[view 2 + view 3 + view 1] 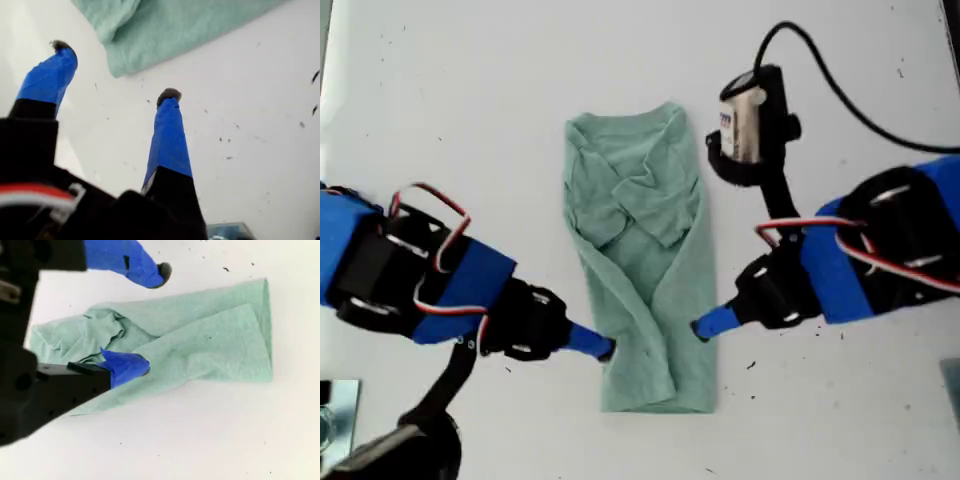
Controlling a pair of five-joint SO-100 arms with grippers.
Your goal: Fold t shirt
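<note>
The t shirt (640,230) is pale green and lies on the white table (440,100), folded into a narrow strip with the sleeves tucked in and the hem toward the exterior view's bottom. My first gripper (605,348), the arm on the exterior view's left, is at the strip's edge near the hem. In the first wrist view this gripper (116,71) is open and empty, with a corner of the t shirt (175,25) just ahead of it. My second gripper (705,325) reaches the opposite edge. It (155,317) is open: one finger sits over the t shirt (215,340), the other beside it.
A black cable (820,70) and a wrist camera (745,120) hang over the table at the exterior view's upper right. A clear object (332,410) sits at the exterior view's bottom left corner. Small dark specks dot the table.
</note>
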